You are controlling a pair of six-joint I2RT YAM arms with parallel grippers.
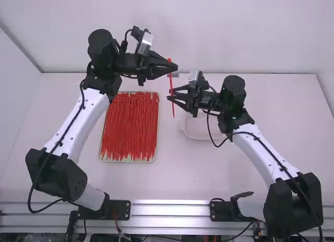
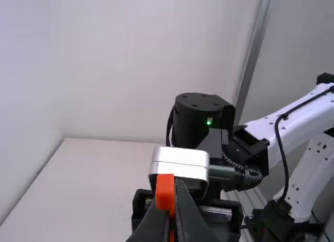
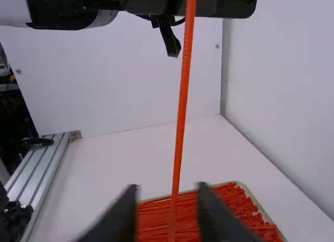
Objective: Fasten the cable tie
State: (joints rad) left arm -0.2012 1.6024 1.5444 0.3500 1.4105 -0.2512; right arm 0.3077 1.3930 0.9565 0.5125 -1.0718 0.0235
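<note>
A single red cable tie (image 1: 171, 88) hangs upright in the air, held near its top by my left gripper (image 1: 169, 69), which is shut on it. In the left wrist view the tie's head (image 2: 165, 192) sticks up between the closed fingers. My right gripper (image 1: 174, 98) stands open around the lower part of the tie, one finger on either side of the strap. In the right wrist view the strap (image 3: 181, 111) runs down between the spread fingers (image 3: 123, 213).
A tray (image 1: 129, 159) holds several red cable ties (image 1: 130, 124) left of the middle. A clear plastic container (image 1: 197, 128) sits under the right arm's wrist. White walls close in the back and sides.
</note>
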